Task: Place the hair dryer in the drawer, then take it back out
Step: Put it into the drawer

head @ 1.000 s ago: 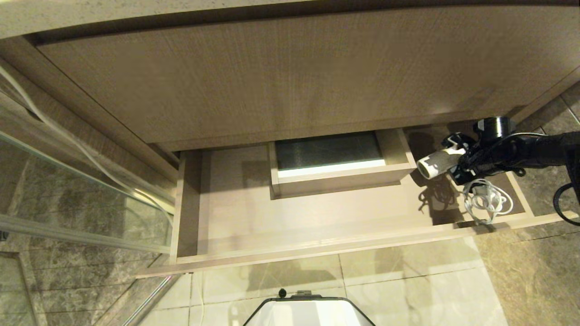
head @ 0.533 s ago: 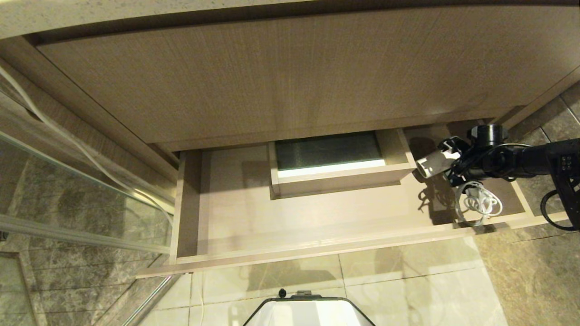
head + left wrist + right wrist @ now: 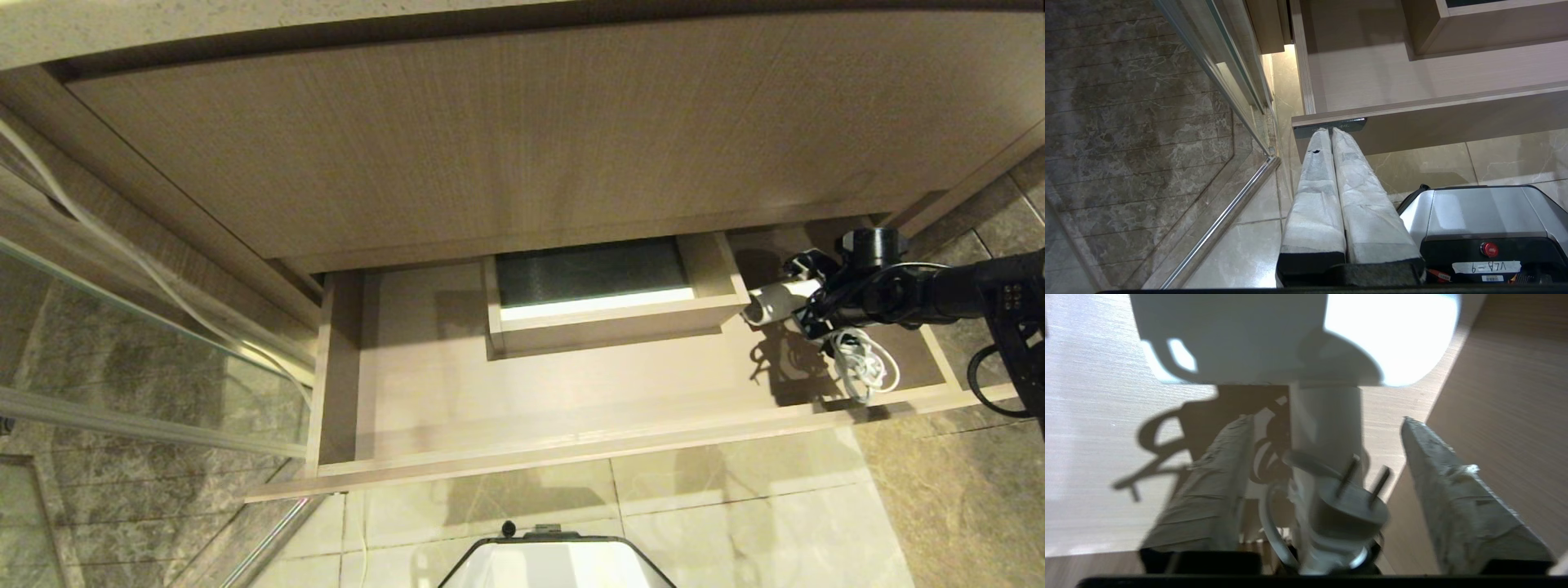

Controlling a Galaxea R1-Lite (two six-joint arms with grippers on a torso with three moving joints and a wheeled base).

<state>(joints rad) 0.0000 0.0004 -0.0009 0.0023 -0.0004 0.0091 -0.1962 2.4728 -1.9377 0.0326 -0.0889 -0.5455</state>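
- Right gripper [image 3: 804, 306], in the head view, reached into the right end of the open drawer [image 3: 571, 457], just beside the boxed cut-out [image 3: 608, 322]. The hair dryer [image 3: 774, 298] lay low over the drawer floor at the gripper's tip, its barrel pointing toward the cut-out, and the coiled cord [image 3: 861, 363] hung toward the drawer's front edge.
- Left gripper [image 3: 1331, 134], in the left wrist view, was parked with its padded fingers pressed together, near the dark label [image 3: 1329, 124] on the drawer front, holding nothing.
- In the right wrist view, the right gripper's fingers [image 3: 1453, 486] stood well apart on either side of the dryer's handle [image 3: 1327, 424], with visible gaps, so the grip looked released. The plug [image 3: 1349, 508] and cord sat between the fingers, close to the camera.
- Judged from this, the release step would go best if the gripper drew straight back along the handle, jaws wide, so the pads would not snag the cord or plug and drag the dryer off its resting place.
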